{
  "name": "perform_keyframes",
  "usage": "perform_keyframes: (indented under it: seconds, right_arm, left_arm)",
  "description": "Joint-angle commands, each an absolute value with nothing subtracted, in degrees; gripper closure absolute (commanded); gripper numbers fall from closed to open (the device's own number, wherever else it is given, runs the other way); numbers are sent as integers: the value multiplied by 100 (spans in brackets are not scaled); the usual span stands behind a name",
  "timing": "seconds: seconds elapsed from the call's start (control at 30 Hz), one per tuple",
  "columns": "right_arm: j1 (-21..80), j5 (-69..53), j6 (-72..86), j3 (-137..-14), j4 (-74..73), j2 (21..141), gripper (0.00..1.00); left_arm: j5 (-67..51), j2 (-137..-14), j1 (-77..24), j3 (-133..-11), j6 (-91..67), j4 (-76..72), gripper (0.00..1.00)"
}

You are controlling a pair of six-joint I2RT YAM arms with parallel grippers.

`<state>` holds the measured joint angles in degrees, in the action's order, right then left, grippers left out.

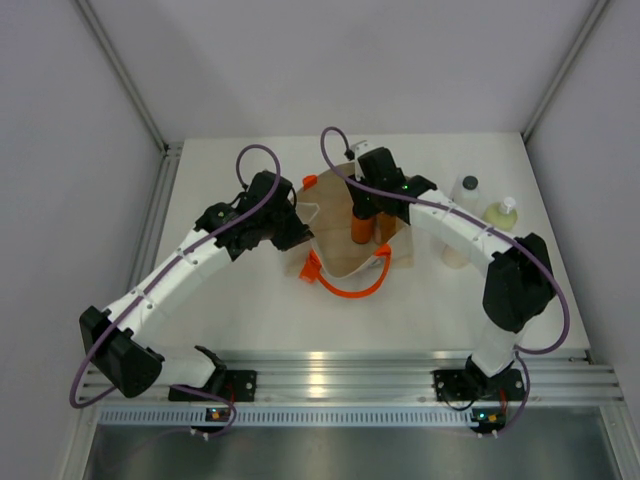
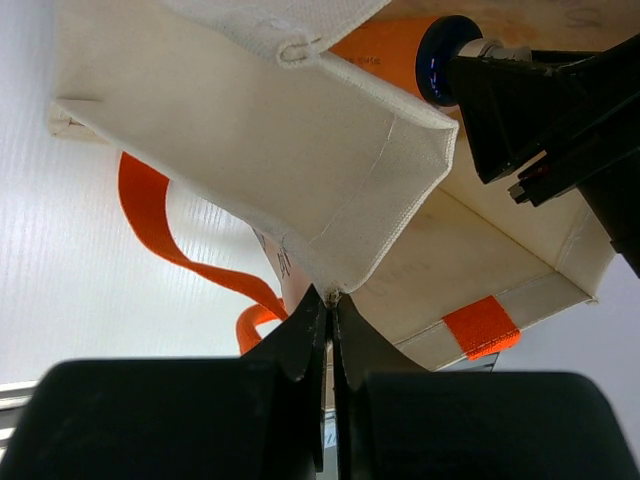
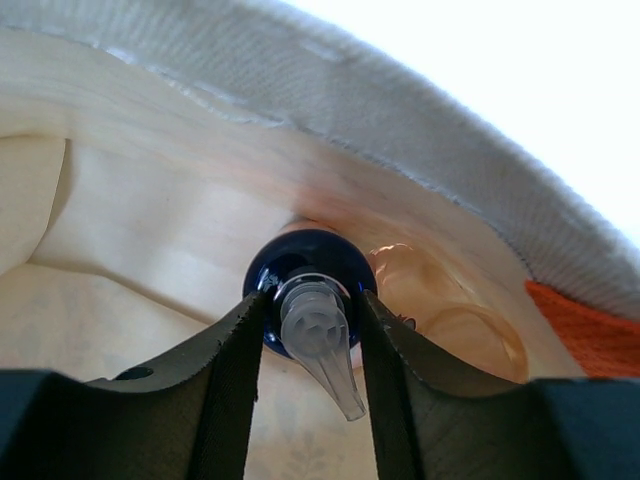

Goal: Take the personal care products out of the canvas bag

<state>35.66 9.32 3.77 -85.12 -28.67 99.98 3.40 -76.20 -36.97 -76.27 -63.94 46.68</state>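
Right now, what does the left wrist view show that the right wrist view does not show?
Only the left wrist view: the left pincer shut on a corner of the canvas bag, the bag's outside, and the body of the orange bottle. Only the right wrist view: the pump's clear spout between the fingers of the right pincer. Both: the bag, the right pincer and the bottle's dark cap.

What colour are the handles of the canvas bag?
Bright orange. The handles show best in the top view, against the beige bag.
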Motion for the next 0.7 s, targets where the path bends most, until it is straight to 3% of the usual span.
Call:
perform_keyframes:
  seconds: [0.0, 0.2, 0.3, 0.4, 0.67]
  right_arm:
    - [3419, 958, 431, -8526, -2487, 9975, 60]
    - [3419, 844, 413, -8482, -2470, 9993, 70]
    - [3410, 809, 396, -8473, -2479, 10002, 80]
    - [3419, 782, 343, -8481, -2470, 9976, 98]
    - [3480, 870, 273, -8674, -2479, 9704, 100]
  left_arm:
    - [132, -7523, -3727, -7515, -6425, 4667, 100]
    - [158, -7524, -3727, -7515, -6425, 4667, 100]
    - [167, -7541, -3727, -7515, -6416, 4667, 100]
    - [167, -7550, -3727, -7541, -6399, 4667, 100]
    - [141, -7673, -3727, -7655, -6302, 4658, 100]
